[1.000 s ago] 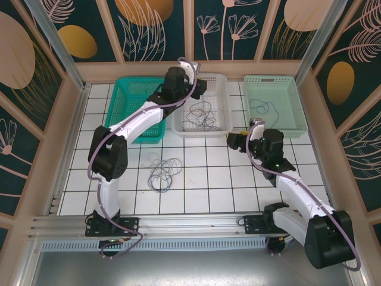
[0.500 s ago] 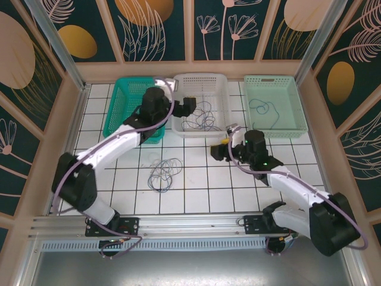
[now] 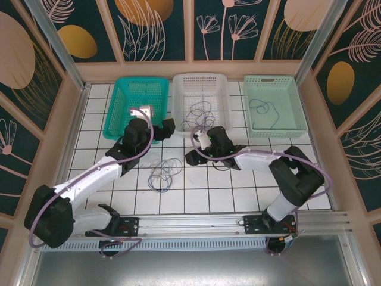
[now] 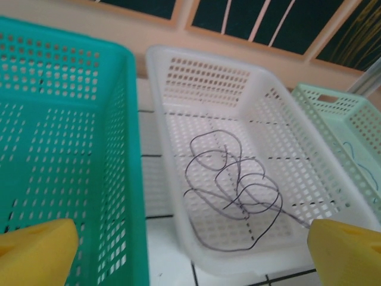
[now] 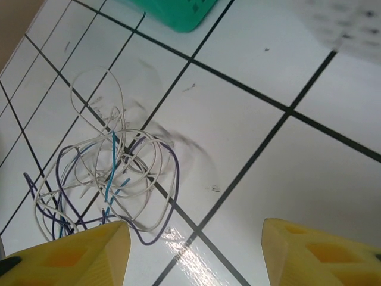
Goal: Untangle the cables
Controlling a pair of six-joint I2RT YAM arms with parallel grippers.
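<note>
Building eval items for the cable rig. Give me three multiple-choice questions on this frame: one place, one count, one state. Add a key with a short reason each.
1. Where does the tangle of cables lie?
A) on the tiled table
B) draped over an arm
C) on the metal rail

2. How many baskets stand at the far side?
A) two
B) three
C) four

3. What state is the left gripper in?
A) shut on a cable
B) shut, empty
C) open, empty

Key:
1. A: the loops rest flat on the white tiles, in front of the baskets.
2. B: a teal basket, a white basket and a pale green basket stand in a row.
3. C: its yellow fingers stand wide apart with nothing between them.
</note>
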